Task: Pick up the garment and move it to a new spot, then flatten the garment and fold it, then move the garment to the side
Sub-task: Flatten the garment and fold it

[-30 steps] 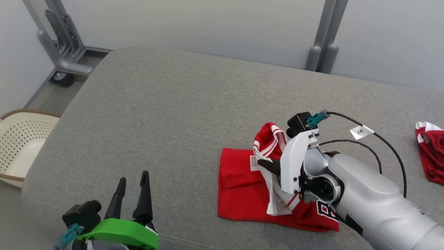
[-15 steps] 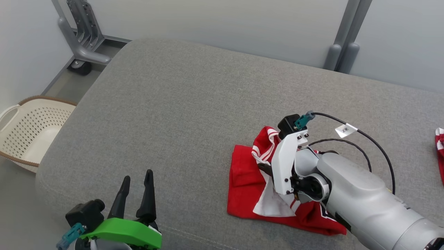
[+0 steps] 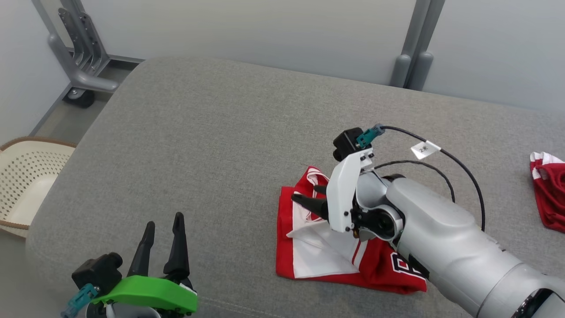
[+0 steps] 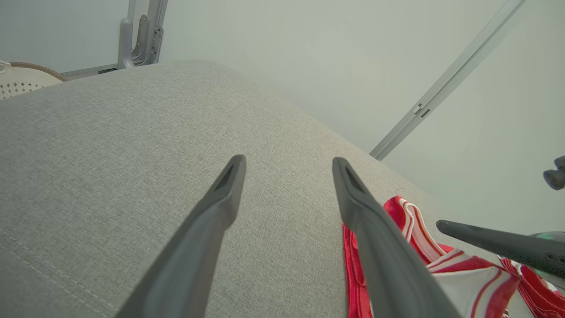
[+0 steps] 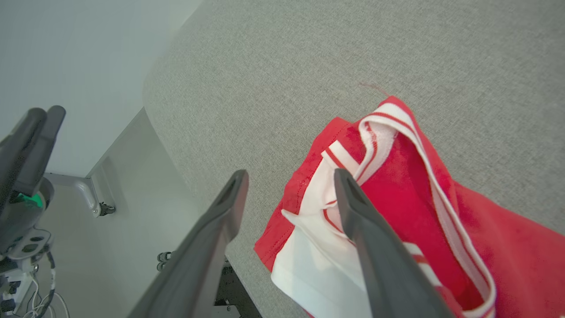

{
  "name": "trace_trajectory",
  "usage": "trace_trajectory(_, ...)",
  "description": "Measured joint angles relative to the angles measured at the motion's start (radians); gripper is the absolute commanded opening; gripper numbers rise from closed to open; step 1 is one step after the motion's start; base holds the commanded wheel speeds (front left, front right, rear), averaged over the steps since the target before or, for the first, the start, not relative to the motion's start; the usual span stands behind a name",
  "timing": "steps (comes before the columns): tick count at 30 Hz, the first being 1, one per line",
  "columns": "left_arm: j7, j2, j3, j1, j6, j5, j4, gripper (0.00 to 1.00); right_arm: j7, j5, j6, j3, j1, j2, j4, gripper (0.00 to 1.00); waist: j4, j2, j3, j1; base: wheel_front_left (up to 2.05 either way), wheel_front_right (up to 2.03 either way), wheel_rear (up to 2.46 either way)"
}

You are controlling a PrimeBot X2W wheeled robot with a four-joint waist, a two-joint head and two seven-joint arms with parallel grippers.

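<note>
The garment (image 3: 318,251), a red jersey with white panels and striped trim, lies partly folded on the grey cushioned surface (image 3: 198,145), right of centre. My right gripper (image 3: 305,194) hovers just above the garment's left part, fingers pointing left. It is open and holds nothing. In the right wrist view the right gripper (image 5: 289,174) has its jaws wide apart over the garment (image 5: 397,176), at its trimmed edge. My left gripper (image 3: 164,220) stands open and empty at the near left edge, well apart from the cloth. In the left wrist view the left gripper (image 4: 289,160) has the garment (image 4: 399,210) to its right.
Another red-and-white cloth (image 3: 549,198) lies at the far right edge. A cream perforated basket (image 3: 26,176) stands on the floor to the left. A grey wheeled metal frame (image 3: 79,66) is at the back left, and grey posts (image 3: 410,57) stand behind the surface.
My right gripper has opened and let go of the garment's white-trimmed flap, which has dropped onto the red cloth. The gripper shifted slightly left. The head camera also moved.
</note>
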State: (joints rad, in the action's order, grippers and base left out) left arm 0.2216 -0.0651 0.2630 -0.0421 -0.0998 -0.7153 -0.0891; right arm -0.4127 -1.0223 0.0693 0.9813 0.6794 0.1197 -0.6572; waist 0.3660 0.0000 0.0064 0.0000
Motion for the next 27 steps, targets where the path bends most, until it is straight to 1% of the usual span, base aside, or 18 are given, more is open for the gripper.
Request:
trace_trajectory(3,0.001,-0.001,-0.006,0.0,0.0,0.0,0.001,1.0,0.022,-0.002,0.01,-0.02,0.035,0.004,0.008,1.0,-0.019,0.0,-0.003,0.0,0.0,0.0,0.0)
trace_trajectory(6,0.001,-0.001,-0.009,0.0,-0.001,0.0,0.002,1.0,0.045,-0.004,0.013,-0.045,0.059,0.015,0.014,1.0,-0.032,0.0,-0.005,0.0,0.0,0.0,0.0)
trace_trajectory(7,0.001,-0.001,-0.012,-0.001,-0.001,0.0,0.003,1.0,0.07,-0.013,0.015,-0.078,0.078,0.035,0.018,1.0,-0.046,0.0,-0.008,0.0,0.0,0.0,0.0)
trace_trajectory(8,0.001,-0.001,-0.012,-0.001,-0.001,0.0,0.003,1.0,0.07,-0.013,0.015,-0.078,0.078,0.035,0.018,1.0,-0.046,0.0,-0.008,0.0,0.0,0.0,0.0)
trace_trajectory(9,0.001,-0.002,-0.014,-0.001,-0.001,0.0,0.004,1.0,0.084,-0.016,0.018,-0.095,0.085,0.051,0.019,1.0,-0.053,0.0,-0.009,0.0,0.0,0.0,0.0)
trace_trajectory(10,0.002,-0.002,-0.018,-0.002,-0.001,0.0,0.007,1.0,0.106,-0.019,0.018,-0.124,0.096,0.087,0.019,1.0,-0.067,0.0,-0.013,0.0,0.0,0.0,0.0)
trace_trajectory(12,0.008,-0.003,-0.022,-0.003,-0.002,0.0,0.009,1.0,0.122,-0.023,0.018,-0.145,0.098,0.125,0.016,1.0,-0.082,0.0,-0.016,0.0,0.0,0.0,0.0)
trace_trajectory(18,0.008,-0.004,-0.026,-0.005,-0.002,0.0,0.026,1.0,0.149,-0.047,0.017,-0.189,0.068,0.211,-0.015,1.0,-0.126,0.0,-0.02,0.0,0.0,0.0,0.0)
trace_trajectory(21,0.008,-0.004,-0.026,-0.005,-0.002,0.005,0.035,1.0,0.158,-0.074,0.017,-0.201,0.017,0.227,-0.031,1.0,-0.147,0.0,-0.019,0.0,0.0,0.0,0.0)
trace_trajectory(27,0.007,-0.005,-0.018,-0.005,-0.002,0.011,0.046,1.0,0.159,-0.115,0.018,-0.202,-0.09,0.216,-0.041,1.0,-0.178,0.0,-0.003,0.0,0.0,0.0,0.0)
